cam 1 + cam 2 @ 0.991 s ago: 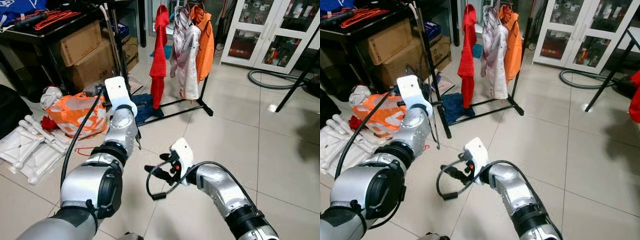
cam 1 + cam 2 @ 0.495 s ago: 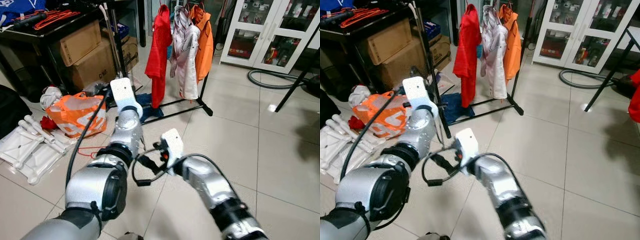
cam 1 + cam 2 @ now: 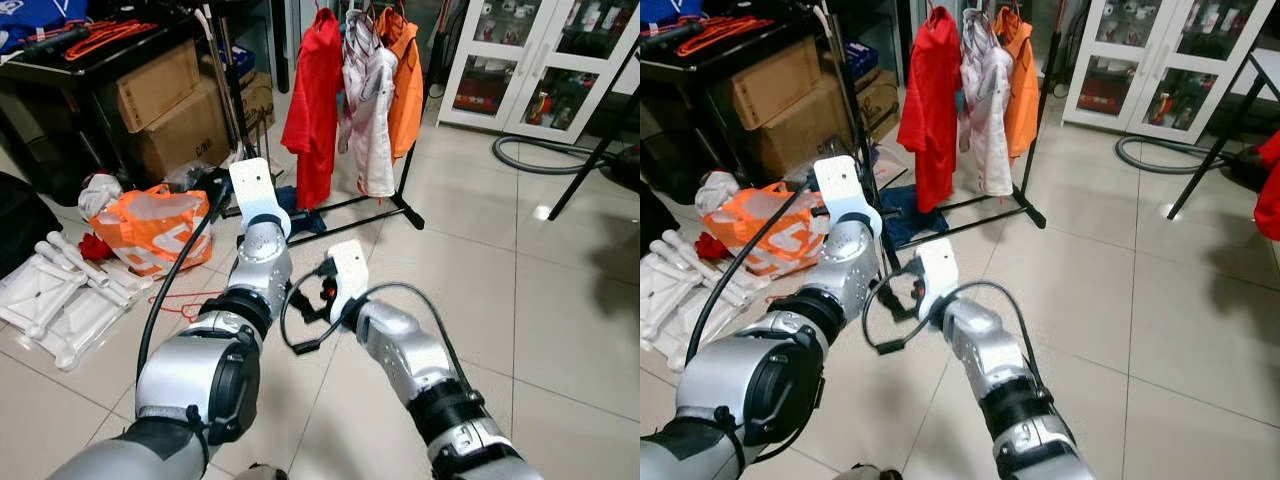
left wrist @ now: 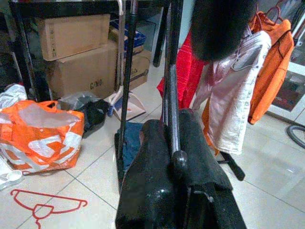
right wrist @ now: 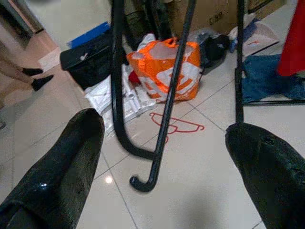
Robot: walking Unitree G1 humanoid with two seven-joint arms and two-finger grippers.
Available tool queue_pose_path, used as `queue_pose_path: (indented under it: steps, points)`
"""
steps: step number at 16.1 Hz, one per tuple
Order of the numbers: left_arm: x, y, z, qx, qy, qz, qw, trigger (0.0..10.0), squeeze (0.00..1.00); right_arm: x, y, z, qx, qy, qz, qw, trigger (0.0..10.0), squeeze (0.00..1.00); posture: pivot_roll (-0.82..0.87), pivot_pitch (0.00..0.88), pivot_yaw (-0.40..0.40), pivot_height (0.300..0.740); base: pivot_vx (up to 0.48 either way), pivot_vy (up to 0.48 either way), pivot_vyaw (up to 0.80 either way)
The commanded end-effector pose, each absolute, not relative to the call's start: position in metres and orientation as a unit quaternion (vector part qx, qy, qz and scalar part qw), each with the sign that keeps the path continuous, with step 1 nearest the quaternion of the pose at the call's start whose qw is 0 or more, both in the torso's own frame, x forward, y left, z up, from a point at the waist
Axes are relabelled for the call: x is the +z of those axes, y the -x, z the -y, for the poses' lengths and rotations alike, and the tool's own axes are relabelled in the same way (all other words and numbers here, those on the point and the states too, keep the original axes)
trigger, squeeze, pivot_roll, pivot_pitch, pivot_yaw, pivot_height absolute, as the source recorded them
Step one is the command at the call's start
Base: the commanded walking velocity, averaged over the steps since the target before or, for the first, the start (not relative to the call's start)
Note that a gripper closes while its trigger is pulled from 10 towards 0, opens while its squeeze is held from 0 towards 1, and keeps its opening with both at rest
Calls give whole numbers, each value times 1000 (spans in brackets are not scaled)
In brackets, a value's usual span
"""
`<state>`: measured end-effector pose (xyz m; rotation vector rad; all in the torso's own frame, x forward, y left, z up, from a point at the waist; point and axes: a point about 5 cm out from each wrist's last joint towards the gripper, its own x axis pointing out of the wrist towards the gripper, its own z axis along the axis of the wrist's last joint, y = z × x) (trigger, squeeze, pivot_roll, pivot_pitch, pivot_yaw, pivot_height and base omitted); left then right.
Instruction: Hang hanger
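My left gripper (image 4: 170, 125) is shut on a thin black hanger (image 4: 172, 71), held out low beside the clothes rack (image 3: 236, 95). The hanger's bar and hooked end (image 5: 143, 181) hang down between the wide-apart fingers (image 5: 62, 157) of my right gripper (image 5: 162, 143), which is open and not touching it. In the left eye view the right gripper (image 3: 316, 296) sits just right of the left forearm, above the floor. The rack carries a red garment (image 3: 315, 100), a white one (image 3: 372, 110) and an orange one (image 3: 408, 80).
A red hanger (image 4: 43, 205) lies on the tiles by an orange bag (image 3: 150, 225). Cardboard boxes (image 3: 170, 110) stand under a black table to the left. White plastic parts (image 3: 60, 290) lie at the left. A person's feet (image 5: 33, 76) show nearby. A glass cabinet (image 3: 530, 70) stands far right.
My right arm has swung forward and to the left, bringing its open gripper up beside the left forearm and the hanging hanger. The left gripper keeps its hold.
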<state>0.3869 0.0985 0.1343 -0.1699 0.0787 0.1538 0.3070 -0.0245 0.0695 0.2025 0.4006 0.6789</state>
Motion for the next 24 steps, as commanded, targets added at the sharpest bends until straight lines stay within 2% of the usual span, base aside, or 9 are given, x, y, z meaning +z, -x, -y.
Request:
queue_pose_path:
  steps: [1,11,12,24]
  points:
    - [130,-385,-96,79,77,-47,993,10000,0,77,-310,19,329,-113,-185,919,10000,0,-196,0,47,740,0,0,0]
    - [125,-382,-86,76,116,-64,988,10000,0,73,-312,5,323,-130,-210,913,10000,0,-178,0,35,740,0,0,0]
    - [123,-381,-85,76,129,-71,986,10000,0,73,-312,5,322,-132,-208,914,0,0,-177,0,34,740,0,0,0]
    - [113,-377,-80,62,141,-96,983,10000,0,71,-317,15,300,-135,-196,924,0,0,-166,0,24,740,0,0,0]
